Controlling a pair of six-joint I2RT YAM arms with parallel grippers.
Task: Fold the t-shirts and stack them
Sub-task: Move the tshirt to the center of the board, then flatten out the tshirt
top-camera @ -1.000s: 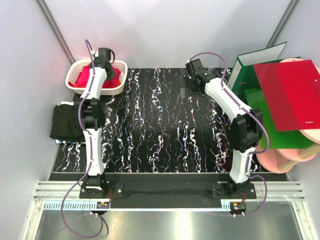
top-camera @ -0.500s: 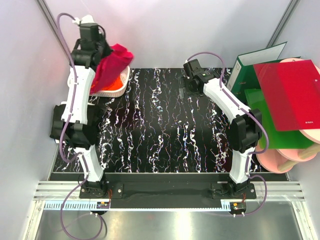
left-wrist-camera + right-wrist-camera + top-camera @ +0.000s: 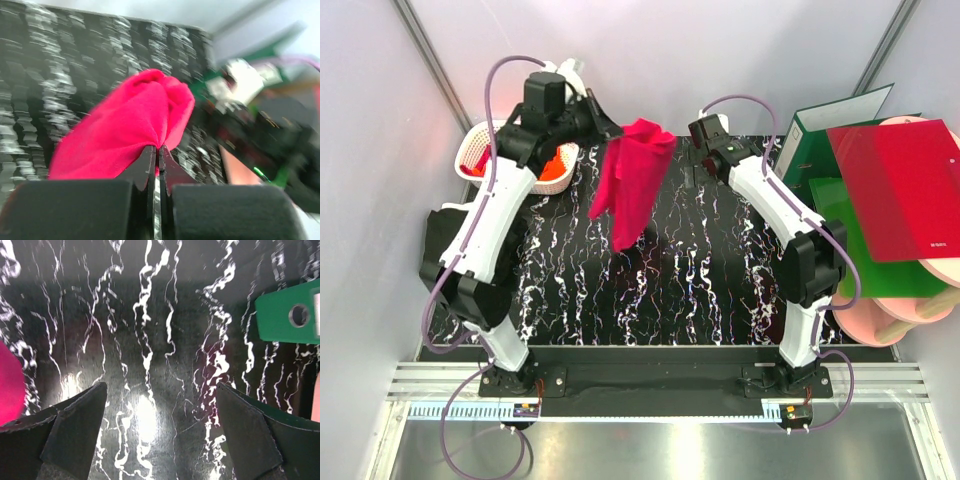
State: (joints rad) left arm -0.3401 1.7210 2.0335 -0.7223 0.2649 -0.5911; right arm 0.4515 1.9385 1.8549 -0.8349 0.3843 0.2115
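A crimson-pink t-shirt (image 3: 630, 180) hangs in the air over the far middle of the black marbled table (image 3: 650, 290). My left gripper (image 3: 610, 132) is shut on its top edge. In the left wrist view the fingers (image 3: 150, 160) pinch a bunched fold of the pink cloth (image 3: 125, 130). An orange t-shirt (image 3: 555, 160) lies in the white basket (image 3: 478, 148) at the far left. A black t-shirt (image 3: 445, 240) lies folded at the table's left edge. My right gripper (image 3: 696, 168) hovers open just right of the hanging shirt, nothing between its fingers (image 3: 80, 425); the shirt's edge (image 3: 10, 385) shows at the left of the right wrist view.
A green binder (image 3: 820, 130) stands at the far right, and its spine (image 3: 287, 315) shows in the right wrist view. A glossy red folder (image 3: 900, 190) lies on green sheets and pink discs (image 3: 905, 305) at the right.
My left arm has lifted the crimson-pink t-shirt out of the basket and swung it right, over the table. The right arm has barely moved.
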